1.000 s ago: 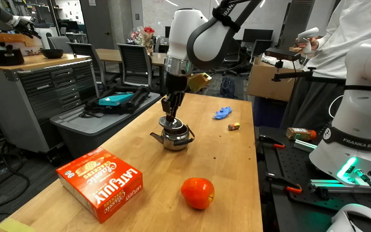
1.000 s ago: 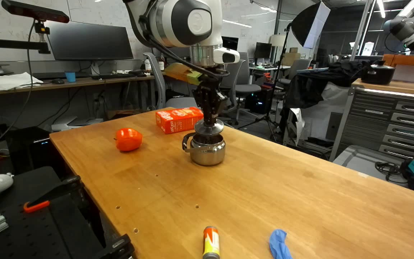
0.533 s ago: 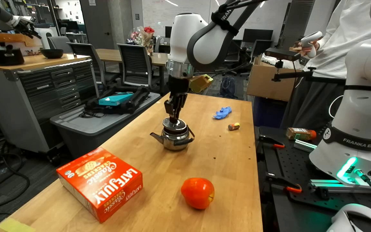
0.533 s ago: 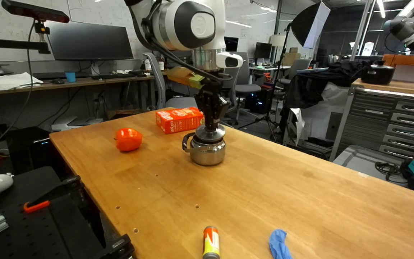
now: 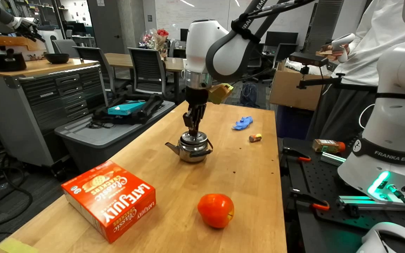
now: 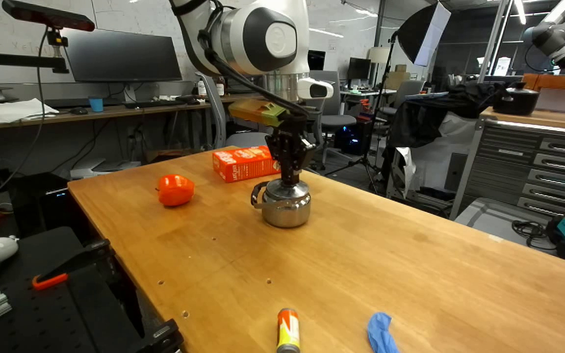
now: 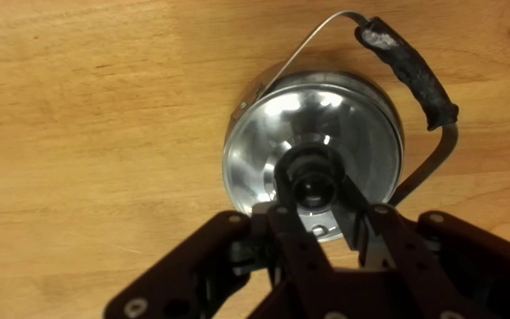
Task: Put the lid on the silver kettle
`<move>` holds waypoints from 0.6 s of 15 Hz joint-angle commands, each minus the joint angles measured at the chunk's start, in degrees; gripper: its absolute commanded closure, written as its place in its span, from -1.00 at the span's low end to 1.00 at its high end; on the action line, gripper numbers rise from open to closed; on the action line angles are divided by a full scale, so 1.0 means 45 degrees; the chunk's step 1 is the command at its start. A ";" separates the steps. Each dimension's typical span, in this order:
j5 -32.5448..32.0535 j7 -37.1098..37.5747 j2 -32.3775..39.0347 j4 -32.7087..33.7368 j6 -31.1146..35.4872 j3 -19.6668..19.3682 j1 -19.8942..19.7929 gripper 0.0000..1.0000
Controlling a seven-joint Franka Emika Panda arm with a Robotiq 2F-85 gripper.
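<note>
The silver kettle (image 5: 193, 155) stands upright on the wooden table in both exterior views (image 6: 286, 214), its handle folded to one side. The lid (image 5: 188, 138), a shiny silver disc, sits on the kettle's top opening. It also shows in an exterior view (image 6: 282, 189) and covers most of the kettle in the wrist view (image 7: 255, 155). My gripper (image 7: 313, 188) points down with its fingers shut on the lid's black knob. The gripper also shows in both exterior views (image 5: 193, 131) (image 6: 290, 179). The seam between the lid's underside and the rim is hard to see.
The kettle's black handle (image 7: 410, 71) sticks out to one side. An orange cracker box (image 5: 111, 200) and a red-orange fruit (image 5: 216, 211) stand on the table (image 5: 244, 168). A small battery-like can (image 6: 288, 329) and a blue glove (image 6: 381, 334) lie at its other end.
My gripper has moved down and slightly sideways with the lid, from above the kettle onto its opening. The kettle has shifted slightly. The gripper has stayed shut on the lid.
</note>
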 commanded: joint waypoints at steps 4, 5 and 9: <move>-0.0723 0.0260 -0.0019 0.0079 -0.0333 -0.0168 0.0294 0.86; -0.0873 0.0278 -0.0066 0.0047 -0.0307 -0.0178 0.0345 0.86; -0.1537 0.0439 -0.0223 0.0004 -0.0315 -0.0224 0.0529 0.86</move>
